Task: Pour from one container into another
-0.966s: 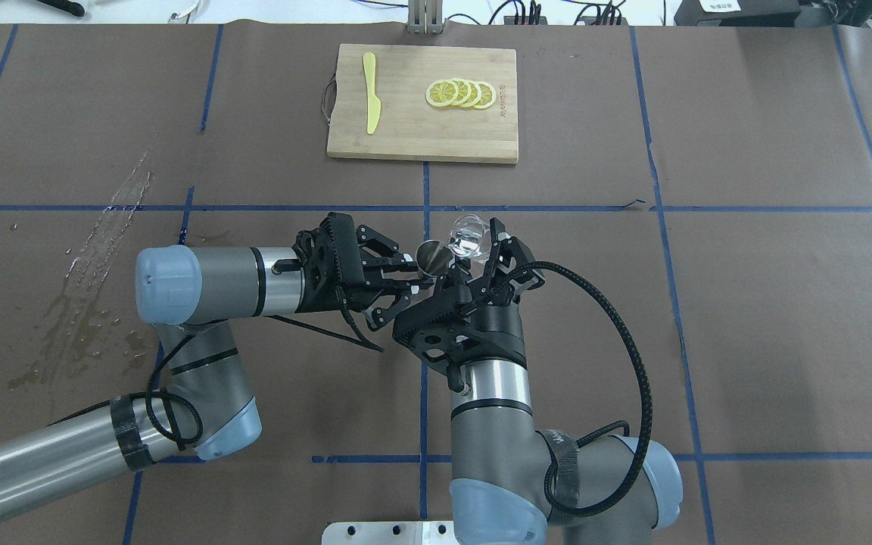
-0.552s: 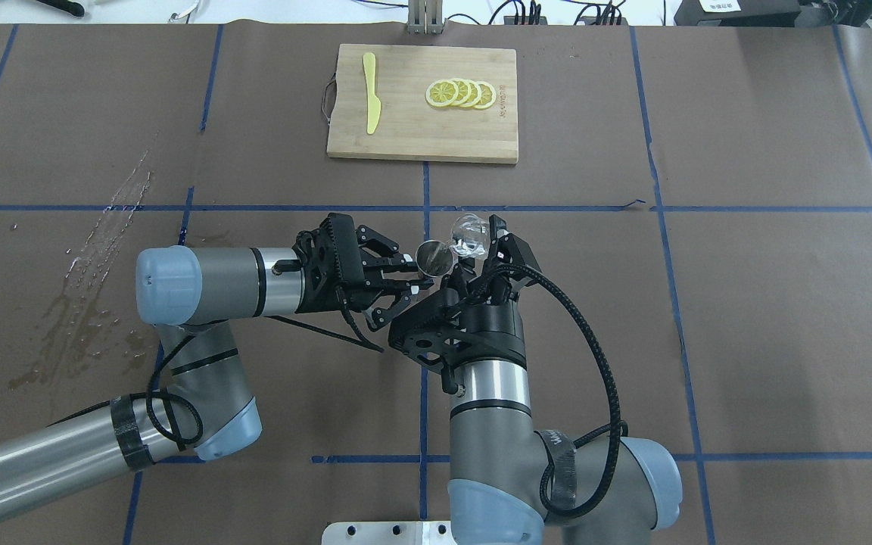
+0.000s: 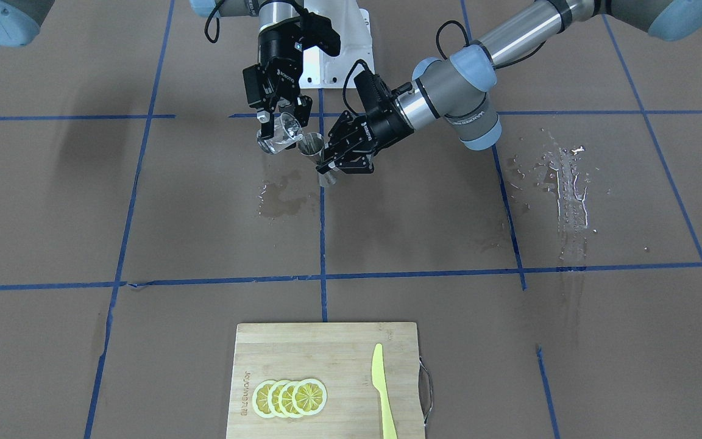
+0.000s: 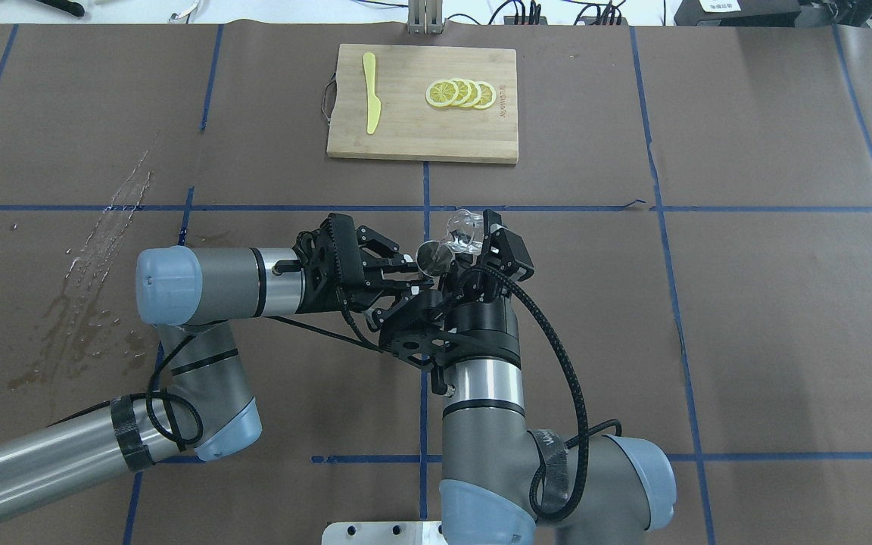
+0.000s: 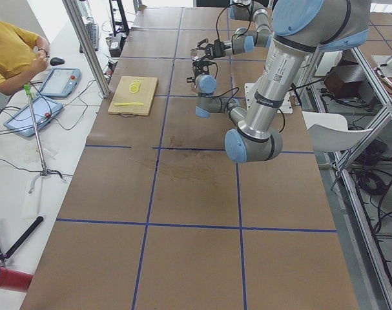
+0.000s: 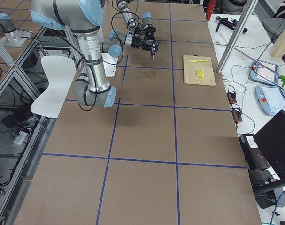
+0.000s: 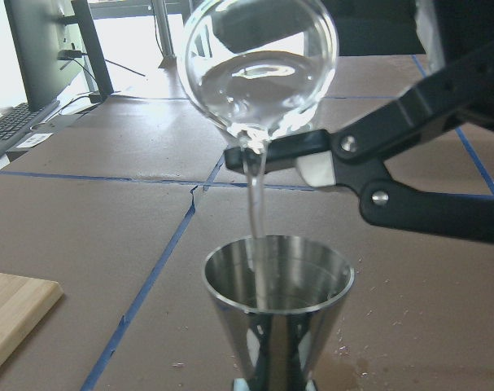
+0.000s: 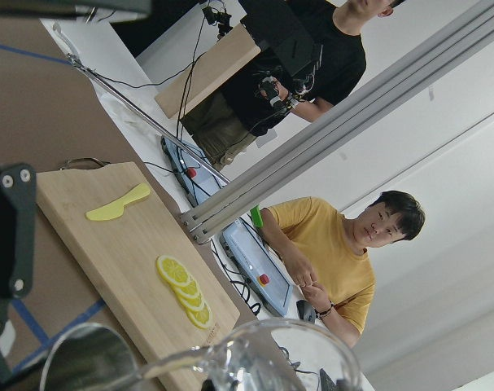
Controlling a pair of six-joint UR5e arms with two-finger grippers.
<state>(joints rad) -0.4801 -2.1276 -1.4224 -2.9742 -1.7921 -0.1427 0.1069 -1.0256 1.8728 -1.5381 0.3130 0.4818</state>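
The clear glass tumbler (image 4: 465, 229) is held tipped over in my right gripper (image 4: 475, 244), which is shut on it. Its lip hangs just above the steel jigger (image 4: 434, 257). My left gripper (image 4: 415, 277) is shut on the jigger and holds it upright above the table. In the left wrist view a thin stream of water (image 7: 255, 195) runs from the tumbler (image 7: 259, 69) into the jigger's upper cone (image 7: 277, 281). From the front, the tumbler (image 3: 278, 137) is left of the jigger (image 3: 312, 146), with the right gripper (image 3: 281, 125) and the left gripper (image 3: 331, 163) side by side.
At the far middle, a wooden cutting board (image 4: 406, 136) carries several lemon slices (image 4: 460, 94) and a yellow plastic knife (image 4: 370, 102). Wet streaks (image 4: 95, 250) mark the paper on my left. A damp patch (image 3: 278, 198) lies below the jigger. An operator (image 8: 344, 244) sits beyond the board.
My right wrist has rolled further and the tumbler has tipped more, shifting slightly left over the jigger. The left arm and the jigger have stayed put.
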